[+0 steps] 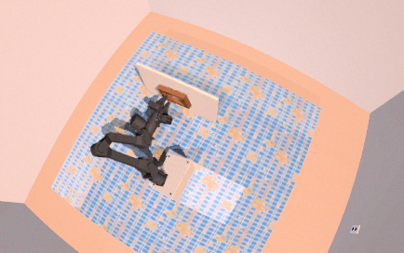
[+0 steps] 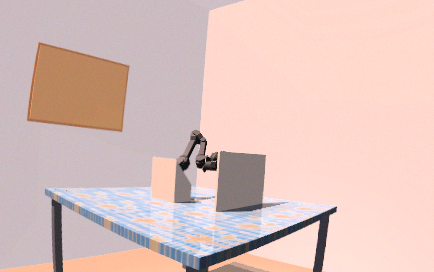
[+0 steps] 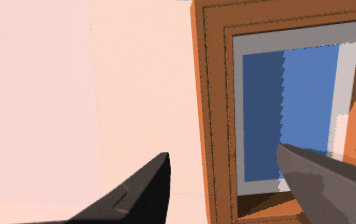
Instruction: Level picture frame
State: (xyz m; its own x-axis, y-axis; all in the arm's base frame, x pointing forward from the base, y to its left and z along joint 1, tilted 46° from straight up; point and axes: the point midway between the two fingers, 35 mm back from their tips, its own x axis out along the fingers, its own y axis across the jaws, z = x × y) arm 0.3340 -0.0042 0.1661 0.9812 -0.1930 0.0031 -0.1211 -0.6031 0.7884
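The brown picture frame (image 1: 187, 100) (image 3: 216, 75) hangs on the front of the upright pale board (image 1: 205, 105) (image 2: 241, 181). In the wrist view its top edge rises to the right and its left side leans; its right part is cut off. My gripper (image 1: 165, 100) (image 3: 222, 156) is open at the frame's left side. In the wrist view one finger shows left of the frame, over the pale board, and the other shows over the blue picture, with the left bar between them. I cannot tell whether either touches the frame. The screw and notched strip are hidden.
The arm (image 1: 123, 160) (image 2: 196, 136) reaches over from a pale block (image 1: 174, 174) (image 2: 164, 180) on the patterned table (image 1: 261, 135) (image 2: 125, 215). The board stands upright behind the frame. A brown panel (image 2: 77, 87) hangs on the room wall.
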